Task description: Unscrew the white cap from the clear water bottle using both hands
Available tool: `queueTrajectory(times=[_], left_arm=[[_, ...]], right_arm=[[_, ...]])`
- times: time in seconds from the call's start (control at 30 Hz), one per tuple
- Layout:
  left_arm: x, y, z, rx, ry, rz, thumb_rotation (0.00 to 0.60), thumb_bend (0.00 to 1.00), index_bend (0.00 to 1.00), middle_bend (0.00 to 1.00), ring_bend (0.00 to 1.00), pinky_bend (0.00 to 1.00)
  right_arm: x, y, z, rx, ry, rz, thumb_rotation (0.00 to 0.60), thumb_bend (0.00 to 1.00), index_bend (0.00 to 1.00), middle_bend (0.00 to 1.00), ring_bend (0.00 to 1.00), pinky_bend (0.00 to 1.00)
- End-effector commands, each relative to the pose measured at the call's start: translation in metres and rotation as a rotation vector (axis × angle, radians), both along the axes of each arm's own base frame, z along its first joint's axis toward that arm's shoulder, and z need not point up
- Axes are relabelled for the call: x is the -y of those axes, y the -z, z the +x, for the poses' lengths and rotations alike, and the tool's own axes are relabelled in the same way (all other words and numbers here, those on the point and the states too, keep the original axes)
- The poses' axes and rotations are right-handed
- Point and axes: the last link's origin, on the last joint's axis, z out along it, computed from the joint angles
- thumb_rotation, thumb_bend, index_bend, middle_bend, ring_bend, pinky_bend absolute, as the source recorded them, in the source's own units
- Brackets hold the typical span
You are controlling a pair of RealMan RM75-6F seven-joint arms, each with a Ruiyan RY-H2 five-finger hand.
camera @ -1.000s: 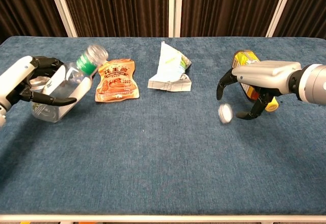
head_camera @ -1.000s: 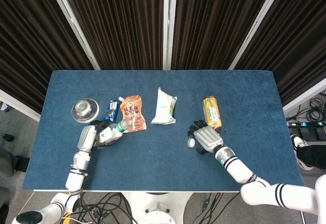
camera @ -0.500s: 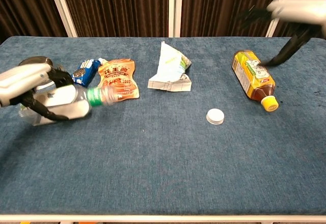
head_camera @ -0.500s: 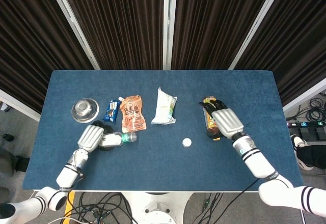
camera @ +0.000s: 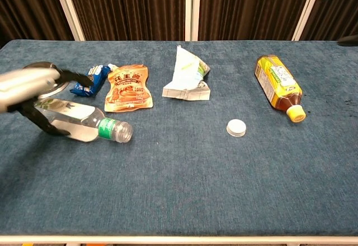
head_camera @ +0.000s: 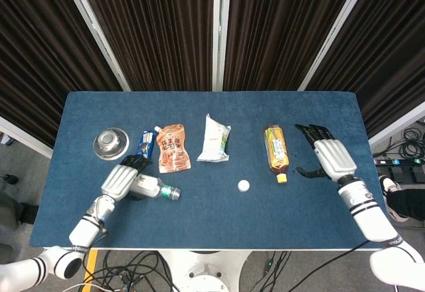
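A blue-covered worktop (head_camera: 199, 206) carries the scene, with the cap-removal job looking complete: the clear water bottle (camera: 84, 124) lies on its side at the near-left, its threaded mouth open and pointing toward the middle, a green label band just behind the neck. The left robot hand (head_camera: 119, 180) is curled over the bottle's base end, its dark fingers arching around the body; the chest view shows it blurred, so whether it grips or only rests there cannot be told. The right robot hand (head_camera: 330, 157) hangs well off to the right with nothing in it and its fingers spread, just beyond the amber tea bottle (head_camera: 276, 149) with its yellow cap. Behind the water bottle lie an orange pouch (head_camera: 172, 147), a white snack bag (head_camera: 216, 139), a steel bowl (head_camera: 110, 143) and a small blue packet (head_camera: 145, 144). The white cap (camera: 236, 127) sits alone near the centre, closed top up, well apart from the bottle. Judging by this, nothing of the unscrewing remains.
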Motion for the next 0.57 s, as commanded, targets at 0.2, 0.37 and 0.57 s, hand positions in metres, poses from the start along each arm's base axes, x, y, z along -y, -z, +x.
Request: queueTrajectory(times=[0.2,0.37,0.57], left_arm=[[0.013,-0.115,-0.042,0.058,-0.126,0.342,0.6,0.0,0.17,0.14,0.05,0.11],[0.049,-0.159,-0.079,-0.098,-0.188,0.478,0.6,0.0,0.18,0.15,0.05,0.11],[0.094,-0.17,-0.093,-0.148,-0.288,0.489,0.6,0.0,0.18,0.15,0.05,0.11]], right_arm=[[-0.043,-0.028,-0.066,-0.03,0.072,-0.091,0.6,0.2,0.0,0.09,0.0,0.0],[-0.078,-0.039,-0.102,-0.091,0.078,-0.196,0.6,0.19,0.0,0.08,0.0,0.0],[-0.105,-0.041,-0.11,-0.091,0.06,-0.255,0.6,0.19,0.0,0.06,0.0,0.0]])
